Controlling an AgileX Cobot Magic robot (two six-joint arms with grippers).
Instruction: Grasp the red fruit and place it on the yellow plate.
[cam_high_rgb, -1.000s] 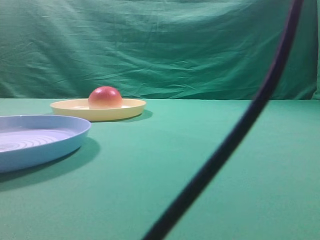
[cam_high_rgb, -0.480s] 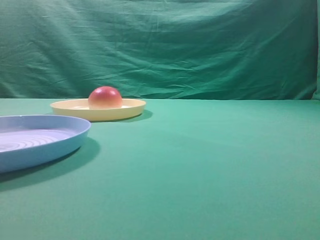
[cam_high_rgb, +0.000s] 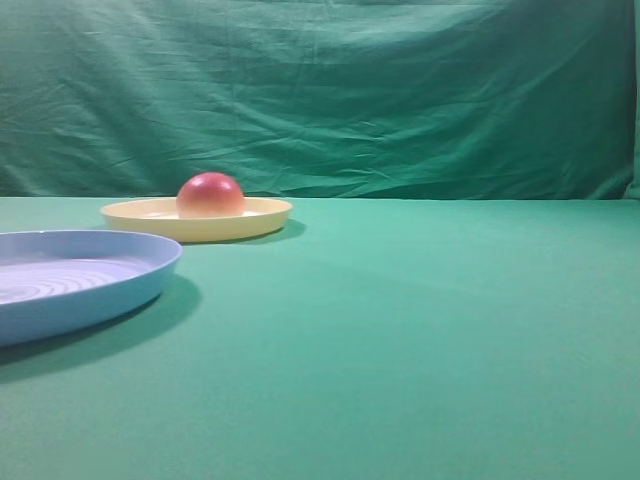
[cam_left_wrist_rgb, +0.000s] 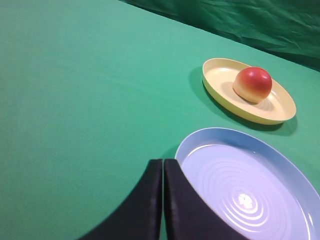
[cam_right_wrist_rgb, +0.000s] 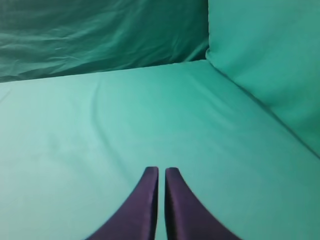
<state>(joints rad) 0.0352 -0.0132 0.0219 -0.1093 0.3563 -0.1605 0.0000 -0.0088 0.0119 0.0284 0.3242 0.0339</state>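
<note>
At the lower left of the exterior view sits the light-blue plate (cam_high_rgb: 70, 280), and behind it, in the left middle, the yellow plate (cam_high_rgb: 196, 217) with the red fruit (cam_high_rgb: 210, 195) resting on it, left of centre. My left gripper (cam_left_wrist_rgb: 163, 167) has its jaws pressed together, empty, near the blue plate's rim; my right gripper (cam_right_wrist_rgb: 161, 172) is likewise closed on nothing over bare green cloth (cam_right_wrist_rgb: 100, 125). The fruit looks smooth, light and rigid, likely slippery; I'd pinch across its widest girth.
</note>
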